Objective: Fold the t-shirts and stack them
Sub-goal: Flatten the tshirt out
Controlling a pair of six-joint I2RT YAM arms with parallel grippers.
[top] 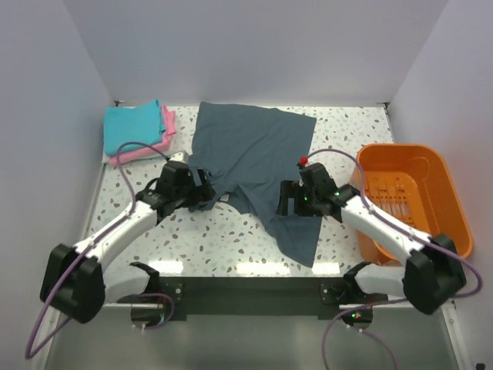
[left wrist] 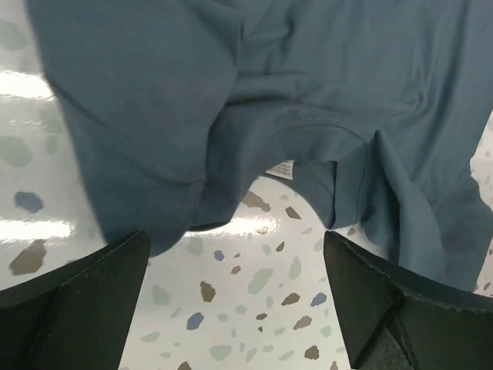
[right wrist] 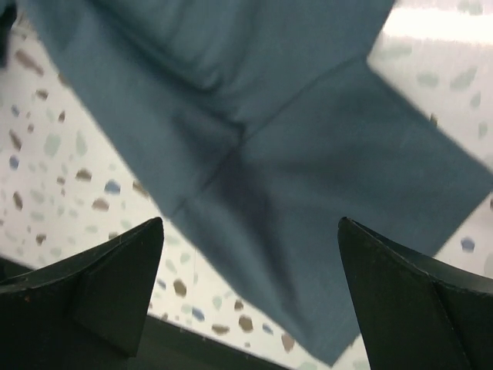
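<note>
Bin (top: 451,202) stood right of the slate t-shirt (top: 250,150), turquoise t-shirt (top: 131,127) and pink t-shirt (top: 168,123) left; left end effector (top: 204,196) and right end effector (top: 286,202) gaped wide.

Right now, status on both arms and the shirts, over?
Left gripper, right gripper: jaws open, empty. Blue-grey t-shirt unfolded beneath both. Turquoise t-shirt folded on pink t-shirt, far left. Nothing in the way.

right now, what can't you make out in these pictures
- Top view: pink t-shirt mostly hidden under turquoise t-shirt.
- Top view: blue-grey t-shirt collar partly hidden by the left gripper.
- Left wrist view: collar label print too small to read.
- Right wrist view: shirt blurred, cut off by top edge.
</note>
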